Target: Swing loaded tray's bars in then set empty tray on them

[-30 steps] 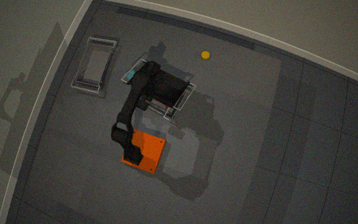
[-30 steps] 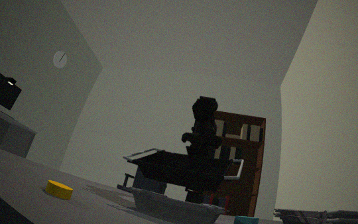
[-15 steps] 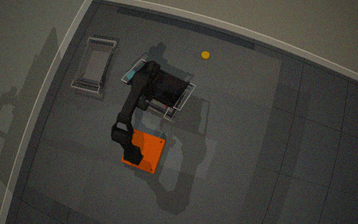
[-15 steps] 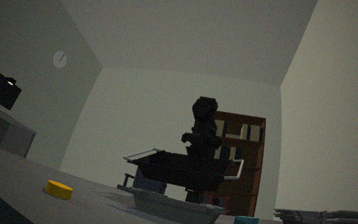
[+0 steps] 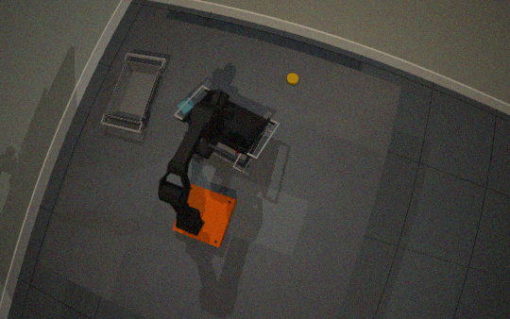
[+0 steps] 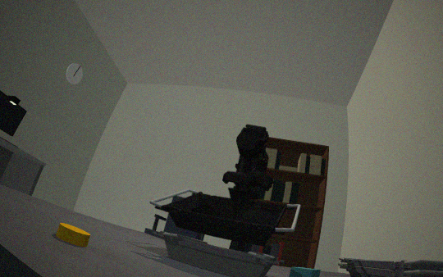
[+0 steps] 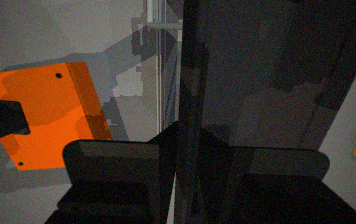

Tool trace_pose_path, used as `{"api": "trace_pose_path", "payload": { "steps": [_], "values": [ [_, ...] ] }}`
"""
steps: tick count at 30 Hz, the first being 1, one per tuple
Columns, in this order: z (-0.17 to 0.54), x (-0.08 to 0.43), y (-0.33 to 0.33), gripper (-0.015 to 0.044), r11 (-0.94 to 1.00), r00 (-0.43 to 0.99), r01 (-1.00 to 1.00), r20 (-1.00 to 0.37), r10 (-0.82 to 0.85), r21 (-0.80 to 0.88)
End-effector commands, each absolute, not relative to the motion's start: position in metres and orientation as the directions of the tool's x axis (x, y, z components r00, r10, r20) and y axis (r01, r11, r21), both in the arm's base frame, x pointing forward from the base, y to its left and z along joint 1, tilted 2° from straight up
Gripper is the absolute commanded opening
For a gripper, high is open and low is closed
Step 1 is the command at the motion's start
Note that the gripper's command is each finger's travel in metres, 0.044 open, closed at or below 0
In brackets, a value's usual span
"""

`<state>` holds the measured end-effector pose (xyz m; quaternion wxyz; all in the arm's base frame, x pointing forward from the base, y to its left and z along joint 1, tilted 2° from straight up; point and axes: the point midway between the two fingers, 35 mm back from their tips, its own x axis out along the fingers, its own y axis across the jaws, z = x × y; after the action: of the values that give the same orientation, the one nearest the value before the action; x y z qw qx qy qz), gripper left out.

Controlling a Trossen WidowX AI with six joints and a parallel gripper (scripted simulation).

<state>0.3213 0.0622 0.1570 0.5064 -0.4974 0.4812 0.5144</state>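
Note:
My gripper (image 5: 208, 141) (image 6: 242, 200) (image 7: 184, 126) is shut on the long side wall of a dark tray, on the side facing the arm's base. This held tray (image 5: 243, 127) (image 6: 221, 213) (image 7: 260, 75) hangs roughly level above the loaded tray; its two pale wire bars stick out past its ends. The grey loaded tray (image 5: 224, 150) (image 6: 217, 257) stands on the table, with a gap visible under the held tray in the exterior view. A small wire frame (image 5: 241, 163) shows at its near right corner. The load and the bars' full positions are mostly hidden.
Another tray (image 5: 134, 92) (image 6: 371, 267) with wire bars at its ends stands apart at the left in the top view. A teal block (image 5: 186, 107) (image 6: 304, 272) lies beside the loaded tray. A yellow disc (image 5: 293, 78) (image 6: 73, 234) lies beyond it. The orange base plate (image 5: 218, 214) (image 7: 42, 110) carries the arm.

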Motion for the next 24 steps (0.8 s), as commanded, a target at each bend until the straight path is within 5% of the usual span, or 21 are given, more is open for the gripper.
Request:
{"api": "trace_pose_path", "payload": {
  "steps": [1, 24],
  "values": [
    [0.155, 0.322, 0.063, 0.0000, -0.019, 0.027, -0.999, -0.998, 0.048, -0.028],
    [0.131, 0.316, 0.063, 0.0000, -0.019, 0.027, -0.999, -0.999, 0.048, -0.028]
  ]
}}
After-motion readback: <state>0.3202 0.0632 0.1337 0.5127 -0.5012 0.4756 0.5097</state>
